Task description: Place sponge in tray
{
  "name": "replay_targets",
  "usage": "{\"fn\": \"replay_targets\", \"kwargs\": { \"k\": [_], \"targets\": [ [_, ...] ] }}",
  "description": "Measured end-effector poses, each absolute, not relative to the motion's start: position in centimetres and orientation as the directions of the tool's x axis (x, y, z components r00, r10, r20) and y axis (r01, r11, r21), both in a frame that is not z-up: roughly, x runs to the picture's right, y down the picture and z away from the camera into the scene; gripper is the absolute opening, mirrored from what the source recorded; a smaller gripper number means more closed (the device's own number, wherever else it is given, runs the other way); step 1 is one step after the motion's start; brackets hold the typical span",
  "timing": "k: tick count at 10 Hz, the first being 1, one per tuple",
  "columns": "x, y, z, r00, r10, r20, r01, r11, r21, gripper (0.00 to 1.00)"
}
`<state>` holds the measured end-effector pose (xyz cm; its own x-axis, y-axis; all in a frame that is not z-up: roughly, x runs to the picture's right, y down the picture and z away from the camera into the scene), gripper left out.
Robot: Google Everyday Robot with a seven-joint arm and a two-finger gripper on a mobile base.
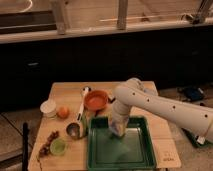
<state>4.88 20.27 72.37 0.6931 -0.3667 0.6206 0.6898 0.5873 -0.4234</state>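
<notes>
From where I stand, the white robot arm (165,105) reaches in from the right and bends down over the dark green rectangular plastic tray (145,152) on the light wooden table (65,92). Its gripper (119,129) hangs just above the tray's back left part. A pale tan lump at its tip may be the sponge (117,134); whether it is clasped or let go I cannot tell. A round orange bowl (96,100) sits just behind the tray.

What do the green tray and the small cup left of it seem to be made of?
Tray: probably plastic, uniform glossy green with soft reflections. Cup: likely metal, grey with a bright sheen. The gripper hangs over the tray's upper left part.
</notes>
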Motion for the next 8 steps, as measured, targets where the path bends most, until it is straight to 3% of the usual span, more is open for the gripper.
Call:
{"fn": "replay_targets", "kwargs": {
  "k": [8],
  "targets": [
    [5.01,21.14,71.26,0.682,-0.381,0.624,0.706,0.567,-0.425,0.0]
  ]
}}
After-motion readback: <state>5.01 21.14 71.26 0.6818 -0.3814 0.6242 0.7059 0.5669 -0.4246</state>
